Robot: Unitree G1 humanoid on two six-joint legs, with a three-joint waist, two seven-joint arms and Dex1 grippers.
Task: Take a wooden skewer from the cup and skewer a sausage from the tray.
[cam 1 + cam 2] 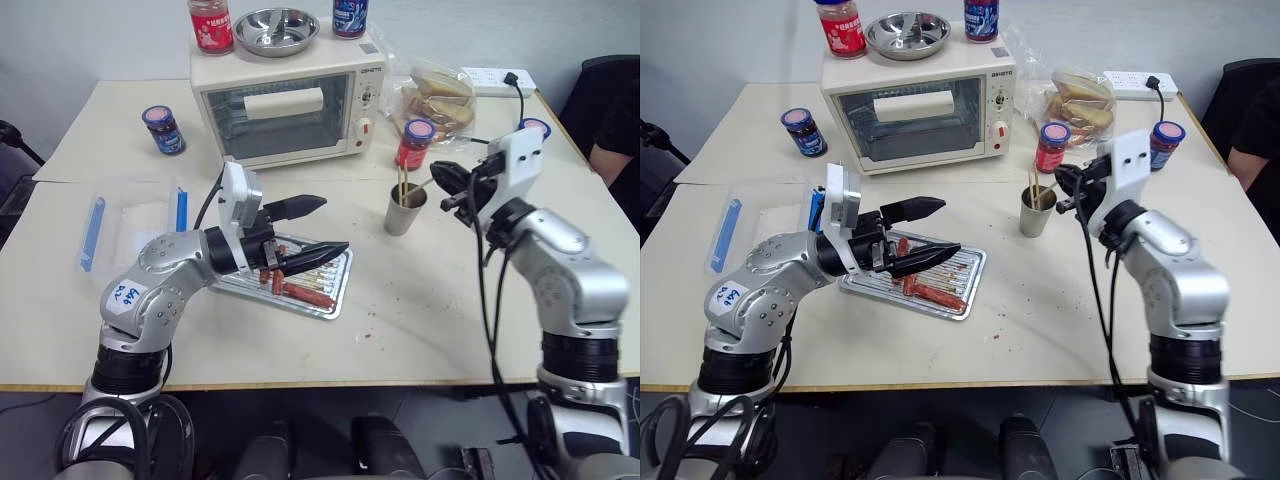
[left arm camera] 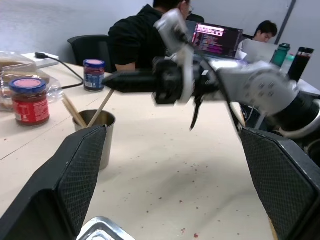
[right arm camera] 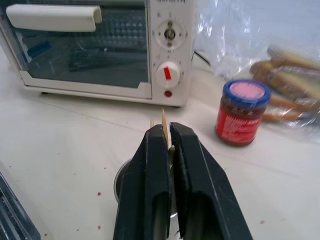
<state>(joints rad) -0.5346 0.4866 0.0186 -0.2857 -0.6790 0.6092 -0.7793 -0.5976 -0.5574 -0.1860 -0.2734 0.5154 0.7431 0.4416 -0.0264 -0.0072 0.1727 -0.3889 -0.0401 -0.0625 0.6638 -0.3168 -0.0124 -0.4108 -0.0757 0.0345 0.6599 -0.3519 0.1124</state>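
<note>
- Pinching a wooden skewer (image 3: 163,121) with our right gripper (image 3: 169,136) above the cup (image 1: 405,209).
- Holding our left gripper (image 1: 925,232) spread over the tray (image 1: 965,290) of sausages (image 1: 935,292).

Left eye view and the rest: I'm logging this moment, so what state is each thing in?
Left claw: open, over the tray.
Right claw: shut on a wooden skewer, above the cup.
Cup: upright, more sticks inside.
Sausages: lying in the tray, unskewered.
Toaster oven: door closed.
Red jar: upright, lid on.
</note>
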